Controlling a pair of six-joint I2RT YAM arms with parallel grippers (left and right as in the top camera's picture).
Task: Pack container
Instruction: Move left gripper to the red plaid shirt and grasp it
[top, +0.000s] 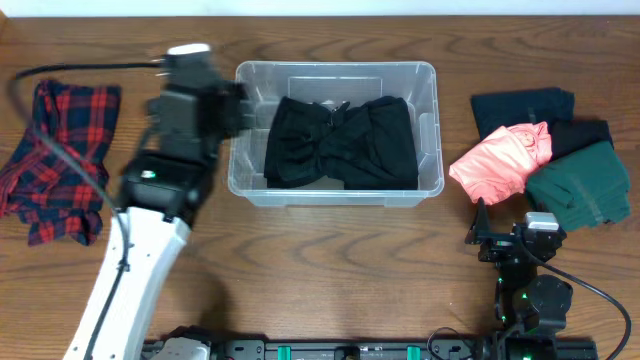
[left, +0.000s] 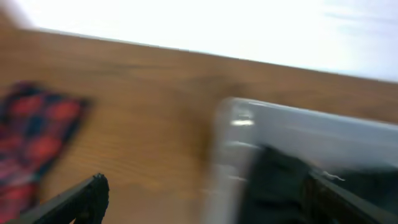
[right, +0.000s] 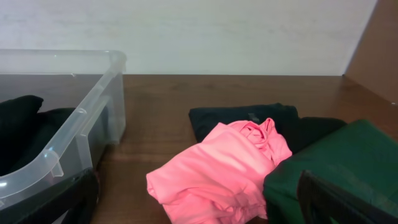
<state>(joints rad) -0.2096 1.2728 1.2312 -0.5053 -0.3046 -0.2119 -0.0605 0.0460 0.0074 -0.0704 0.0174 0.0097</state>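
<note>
Brown wooden table (top: 330, 270), and your container (top: 336, 67) sits in the middle, toward the far edge, with a black garment (top: 340, 145) inside. The plaid shirt (top: 60, 160) is left and the pink top (top: 500, 160) right, probably so either arm can feed it. Your left gripper (left: 205, 186) hangs by the left rim, jaws wide and empty. The right gripper (right: 196, 186) is wide too, holding nothing.

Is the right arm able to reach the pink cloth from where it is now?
Probably yes. The right pincer is open and faces the pink cloth, which lies uncovered just ahead of it. Nothing stands between them, and the container sits off to one side.
</note>
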